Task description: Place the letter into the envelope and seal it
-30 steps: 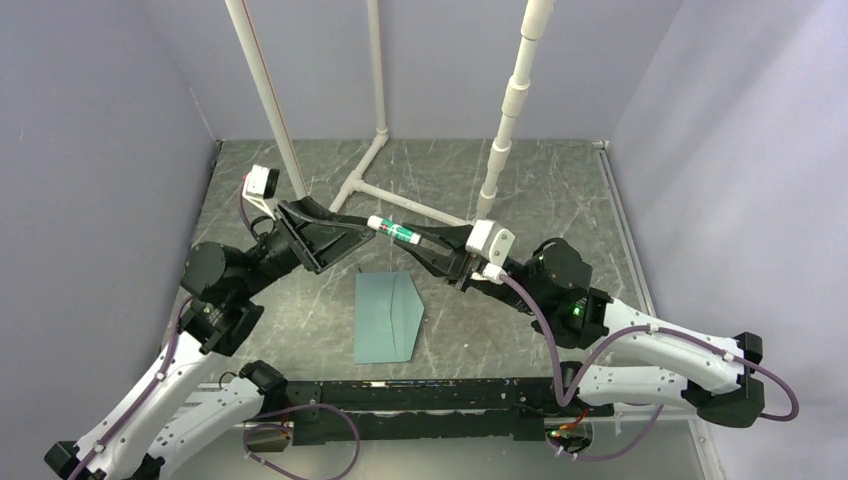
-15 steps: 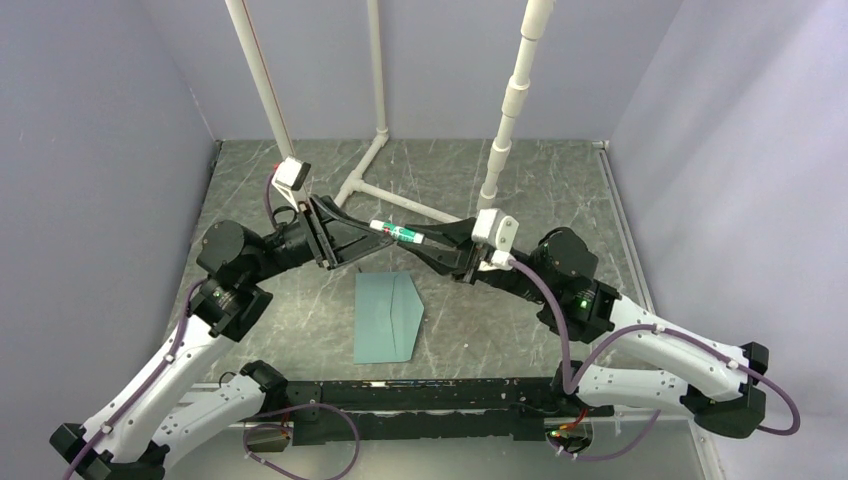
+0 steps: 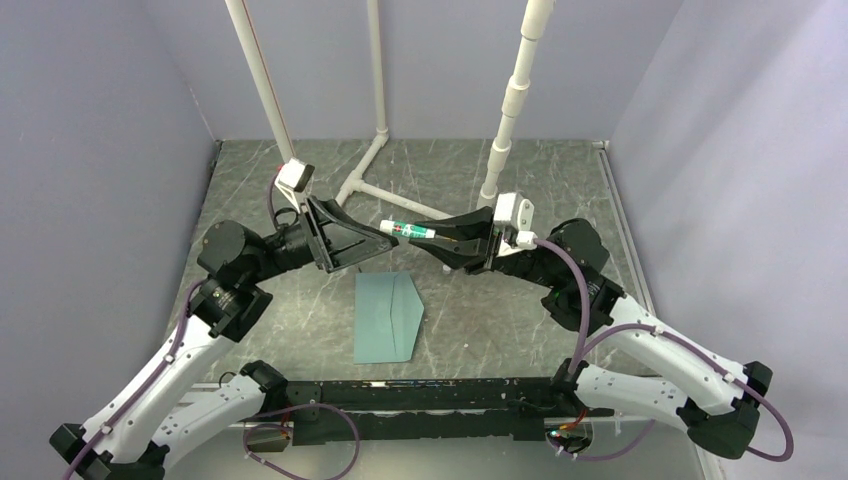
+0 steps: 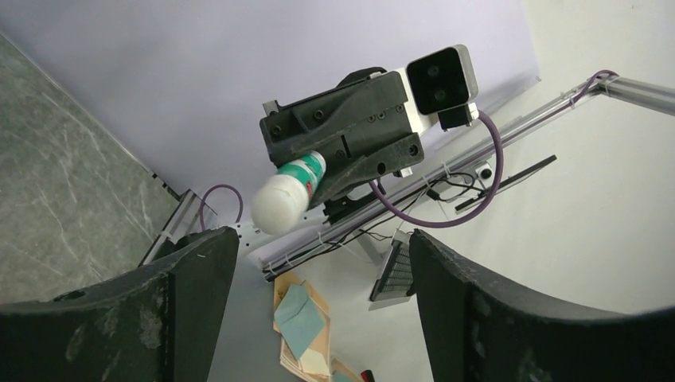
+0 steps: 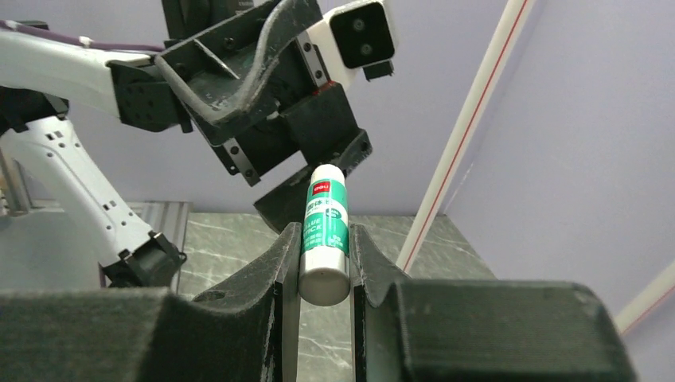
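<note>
Right claw clamped on green-labelled glue stick; left claw wide, empty

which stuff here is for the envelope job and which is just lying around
For the job: envelope; glue stick, clamped in the right gripper; left gripper, open near its cap.
Lying about: white pipes at the back.

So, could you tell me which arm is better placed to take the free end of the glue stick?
Left. The right gripper is shut on the glue stick, and the open left gripper faces its free end, close by.
</note>
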Available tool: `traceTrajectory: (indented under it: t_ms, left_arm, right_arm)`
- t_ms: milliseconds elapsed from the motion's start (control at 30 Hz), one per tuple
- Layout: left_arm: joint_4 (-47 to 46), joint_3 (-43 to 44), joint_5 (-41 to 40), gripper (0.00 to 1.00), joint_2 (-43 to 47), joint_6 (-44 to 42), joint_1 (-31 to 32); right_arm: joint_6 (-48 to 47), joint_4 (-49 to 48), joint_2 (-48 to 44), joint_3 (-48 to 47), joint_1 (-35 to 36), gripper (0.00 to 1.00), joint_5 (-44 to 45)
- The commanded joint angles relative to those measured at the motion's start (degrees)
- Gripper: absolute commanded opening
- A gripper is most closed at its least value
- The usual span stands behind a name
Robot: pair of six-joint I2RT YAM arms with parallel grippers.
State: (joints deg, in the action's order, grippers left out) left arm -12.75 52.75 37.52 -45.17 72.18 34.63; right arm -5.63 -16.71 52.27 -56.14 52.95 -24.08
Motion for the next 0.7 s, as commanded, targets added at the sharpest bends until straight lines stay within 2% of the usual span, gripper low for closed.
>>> traceTrajectory:
  t_ms: [0,133,367,467,567,667]
  left_arm:
    - [-2.56,1.9,0.13,0.84,-0.5,0.64,0.05]
    - [-4.8,1.67,0.1,0.8,-1.33,2.22,0.01]
    - [-13.01,-1.15,1.5,0.51,-4.13,7.81,0.02]
    - [-12.95,-1.57,1.15,0.38,-3.89,7.62,0.04]
    - [-11.45,-2.22,0.89,0.38,-3.07,6.98,0.04]
    - [-11.2,-2.8,1.51,0.44,-2.82,7.05,0.03]
  right_arm:
    - [2.97,-4.56,-1.72,-0.03,-0.56,0.0,-3.83]
    - [2.7,-2.88,-1.77,-0.26,-0.57,0.0,-6.0]
    - [2.27,-0.9,-0.99,-0.32,-0.7,0.0,-8.38]
    - [2.29,-0.66,-1.19,-0.15,-0.97,0.0,-7.37]
    - [2.55,-1.31,-1.72,0.48,-1.56,0.0,-6.87]
    - [2.55,-1.42,-1.57,0.46,-2.15,0.0,-7.27]
